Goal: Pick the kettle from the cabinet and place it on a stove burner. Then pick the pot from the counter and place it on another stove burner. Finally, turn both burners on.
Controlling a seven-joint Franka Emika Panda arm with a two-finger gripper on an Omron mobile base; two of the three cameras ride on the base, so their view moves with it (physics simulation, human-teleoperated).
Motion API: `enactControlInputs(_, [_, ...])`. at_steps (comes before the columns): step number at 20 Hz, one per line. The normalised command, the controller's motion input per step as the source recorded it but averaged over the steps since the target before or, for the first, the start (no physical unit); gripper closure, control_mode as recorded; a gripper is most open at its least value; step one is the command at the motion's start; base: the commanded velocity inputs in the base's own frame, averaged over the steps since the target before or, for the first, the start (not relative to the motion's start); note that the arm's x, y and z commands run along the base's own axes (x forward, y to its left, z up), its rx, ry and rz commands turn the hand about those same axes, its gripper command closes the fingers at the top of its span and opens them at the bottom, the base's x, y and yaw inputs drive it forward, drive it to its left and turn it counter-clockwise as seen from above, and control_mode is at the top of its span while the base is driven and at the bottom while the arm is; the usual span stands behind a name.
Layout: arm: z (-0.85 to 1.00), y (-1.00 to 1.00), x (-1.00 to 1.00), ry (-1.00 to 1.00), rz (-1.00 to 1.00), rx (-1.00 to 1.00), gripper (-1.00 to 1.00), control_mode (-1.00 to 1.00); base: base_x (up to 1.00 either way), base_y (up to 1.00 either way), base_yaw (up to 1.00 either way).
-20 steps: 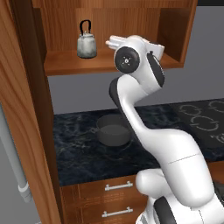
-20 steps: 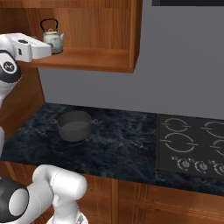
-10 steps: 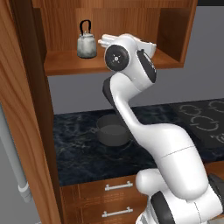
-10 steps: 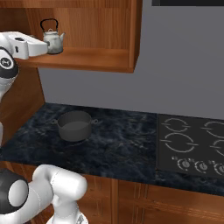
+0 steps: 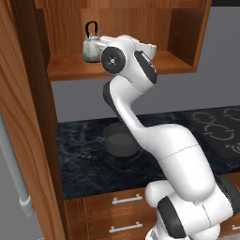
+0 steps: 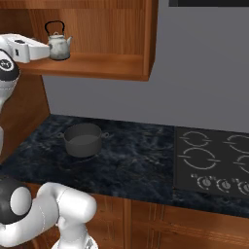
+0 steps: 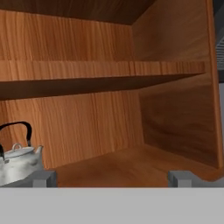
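Hand view: gripper [image 7: 112,178] spread wide and holding nothing, pointed into the cabinet [image 7: 175,109], its two finger tips [image 7: 43,178] low over the wood floor. Kettle [image 7: 17,162] at far left of that view, upright on the cabinet floor, beside the left finger tip; touching or apart, cannot tell. Single shelf [image 7: 100,70] above.

Left base view: kettle [image 5: 91,44] on the left part of the cabinet [image 5: 183,33] floor, partly behind the arm's wrist. Pot [image 5: 119,140] down on the counter [image 5: 84,159], left of the stove burners [image 5: 215,129].

Right base view: kettle [image 6: 58,44] just right of the white hand; pot [image 6: 83,139] well apart from the stove burners [image 6: 199,155].
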Motion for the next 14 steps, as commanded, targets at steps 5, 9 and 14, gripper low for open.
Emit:
enactControlInputs(5, [0.00,0.35,0.38,0.00,0.00,-0.02,-1.00,-1.00,0.00,0.00,0.00])
enactControlInputs(9, [0.00,0.23,0.49,0.00,0.00,-0.02,-1.00,-1.00,0.00,0.00,0.00])
enactControlInputs(14, [0.00,0.15,0.48,0.00,0.00,-0.03,-1.00,-1.00,0.00,0.00,0.00])
